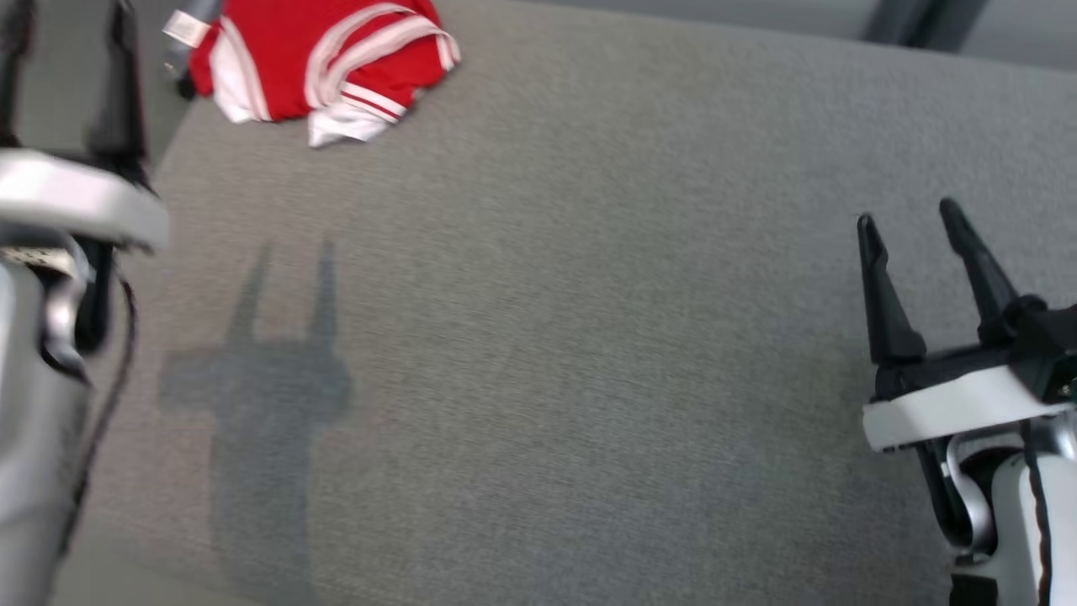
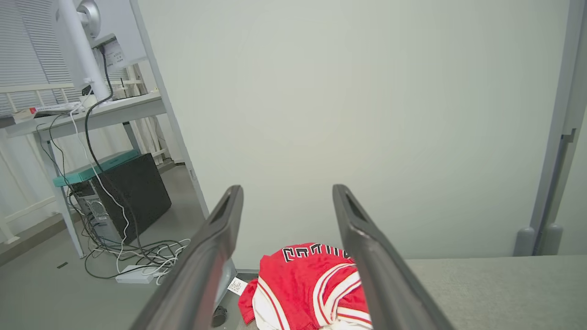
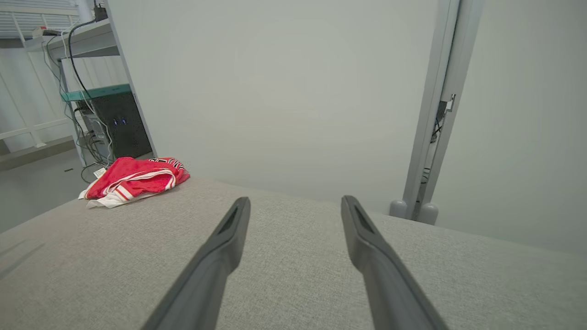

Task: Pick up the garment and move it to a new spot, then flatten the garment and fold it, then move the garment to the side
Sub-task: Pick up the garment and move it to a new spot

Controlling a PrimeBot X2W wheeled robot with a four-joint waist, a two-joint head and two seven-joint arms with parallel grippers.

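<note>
The garment [image 1: 320, 63] is a red jersey with white trim, bunched up at the far left corner of the grey table [image 1: 589, 337], partly over its edge. It lies ahead of and below my left gripper [image 2: 286, 192] as a red heap [image 2: 307, 288] with black lettering. My left gripper [image 1: 71, 25] hovers at the head view's left edge, open and empty, short of the garment. Open too is my right gripper [image 1: 913, 215], low over the table's right side, far from the garment [image 3: 135, 179], nothing between its fingers [image 3: 224, 247].
A pale wall stands behind the table's far edge, with a grey post [image 3: 435, 114] at the right. Beyond the left edge are floor, a desk [image 2: 91, 110], a black computer case [image 2: 128, 192] and loose cables [image 2: 137, 261].
</note>
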